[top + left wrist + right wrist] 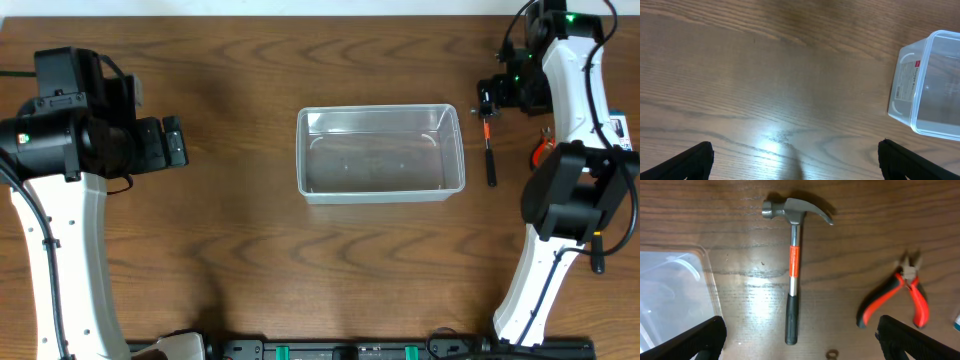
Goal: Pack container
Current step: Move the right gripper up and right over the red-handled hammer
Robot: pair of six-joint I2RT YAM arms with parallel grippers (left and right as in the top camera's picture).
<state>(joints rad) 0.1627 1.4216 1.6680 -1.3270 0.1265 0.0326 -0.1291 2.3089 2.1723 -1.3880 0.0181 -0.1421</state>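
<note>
Container (pixel 380 192) empty, mid-table. Right gripper (pixel 800 342) spread wide above hammer (pixel 792 275), jaws straddling handle (pixel 791 312); hammer just right of container. Drop straight, pinch high on orange band (pixel 794 260) (head-heavy, likely tips otherwise). Left gripper (pixel 797 165) wide too, holding nothing. Pliers (pixel 900 297) farther right, leave clear.

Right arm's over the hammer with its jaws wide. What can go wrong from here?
1. The right gripper hangs open over the upper handle of the hammer. Grabbed that close to the steel head, it may tip handle-down.
2. One finger looks close to the corner of the container. Coming down, it could catch the rim and shove the tub.
3. The red-handled pliers lie close by and could get knocked.
</note>
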